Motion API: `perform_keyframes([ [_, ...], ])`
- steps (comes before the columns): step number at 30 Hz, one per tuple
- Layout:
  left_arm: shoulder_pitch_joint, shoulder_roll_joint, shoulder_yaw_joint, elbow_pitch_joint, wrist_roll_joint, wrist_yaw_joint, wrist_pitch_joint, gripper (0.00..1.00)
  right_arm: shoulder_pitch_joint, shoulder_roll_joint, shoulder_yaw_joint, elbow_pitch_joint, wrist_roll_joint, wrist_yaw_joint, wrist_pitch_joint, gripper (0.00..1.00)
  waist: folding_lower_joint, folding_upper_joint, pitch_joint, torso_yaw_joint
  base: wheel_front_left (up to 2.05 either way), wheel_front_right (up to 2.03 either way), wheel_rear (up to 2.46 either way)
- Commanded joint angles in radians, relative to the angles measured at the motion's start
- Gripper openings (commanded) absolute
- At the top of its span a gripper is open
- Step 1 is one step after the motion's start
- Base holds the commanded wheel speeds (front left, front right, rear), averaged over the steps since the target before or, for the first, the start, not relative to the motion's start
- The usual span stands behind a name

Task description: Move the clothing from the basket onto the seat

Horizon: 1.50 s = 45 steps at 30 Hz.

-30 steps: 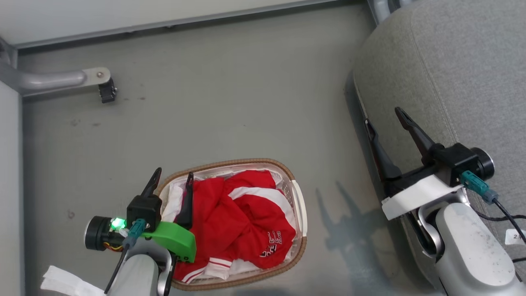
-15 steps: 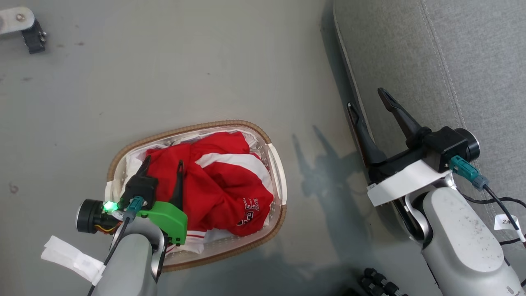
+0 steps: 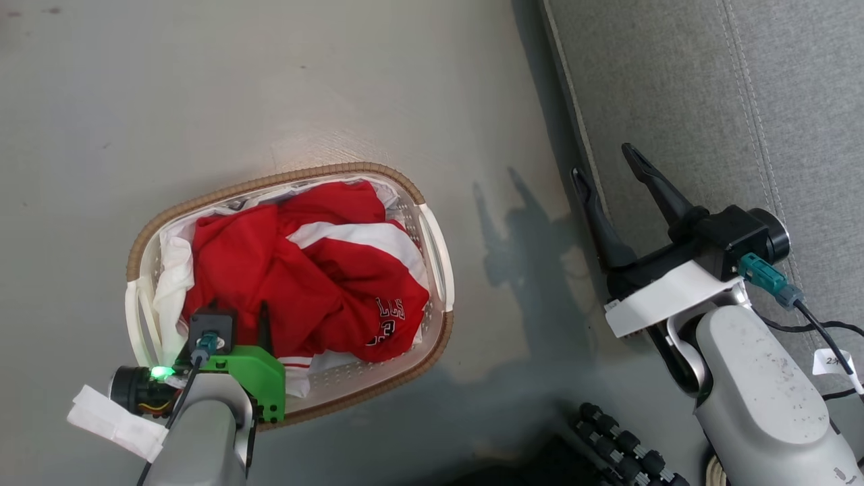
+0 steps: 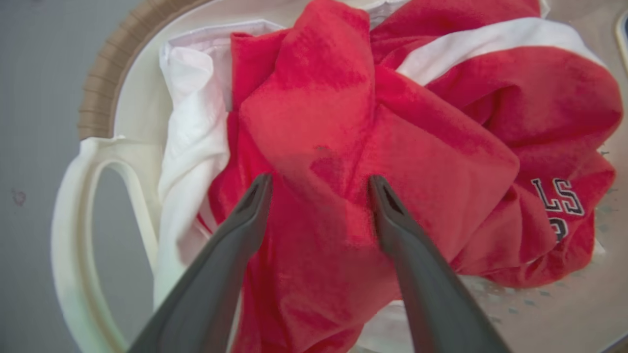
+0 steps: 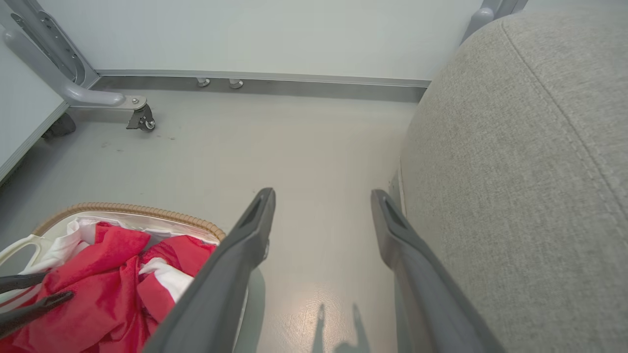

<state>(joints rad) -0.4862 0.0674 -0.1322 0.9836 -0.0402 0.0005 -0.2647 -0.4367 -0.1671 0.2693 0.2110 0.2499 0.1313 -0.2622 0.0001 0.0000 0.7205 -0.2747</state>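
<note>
Both spread empty: left end effector (image 4: 320, 180) over the clothing (image 4: 441, 147) in the basket (image 4: 98, 83), right end effector (image 3: 602, 162) idle; I'd descend and pinch.

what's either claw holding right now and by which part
Nothing is held. The left claw is open over the red clothing in the basket; the right claw is open and empty beside the seat.
</note>
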Motion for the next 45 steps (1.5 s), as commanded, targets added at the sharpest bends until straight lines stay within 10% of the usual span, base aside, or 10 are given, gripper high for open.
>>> perform_keyframes([
  [1,-0.033,0.005,0.002,0.022,-0.003,0.008,0.0,1.0,0.005,0.001,-0.001,0.002,0.006,-0.001,-0.004,1.0,-0.0001,0.0,0.012,-0.003,0.0,0.0,0.0],
  [24,-0.243,0.037,-0.064,0.223,0.027,-0.021,0.003,1.0,-0.035,0.041,0.0,-0.031,0.007,-0.001,-0.003,1.0,-0.0001,0.0,0.15,-0.022,0.0,0.0,0.0],
  [27,-0.27,0.037,-0.082,0.245,0.031,-0.03,0.002,0.0,-0.036,0.045,0.004,-0.024,0.002,-0.001,-0.003,1.0,-0.0001,0.0,0.148,-0.023,0.0,0.0,0.0],
  [45,-0.112,0.021,-0.102,0.101,-0.009,-0.052,0.0,0.0,-0.002,0.058,0.003,0.022,0.023,-0.001,-0.003,1.0,-0.0001,0.0,-0.087,-0.022,0.0,0.0,0.0],
])
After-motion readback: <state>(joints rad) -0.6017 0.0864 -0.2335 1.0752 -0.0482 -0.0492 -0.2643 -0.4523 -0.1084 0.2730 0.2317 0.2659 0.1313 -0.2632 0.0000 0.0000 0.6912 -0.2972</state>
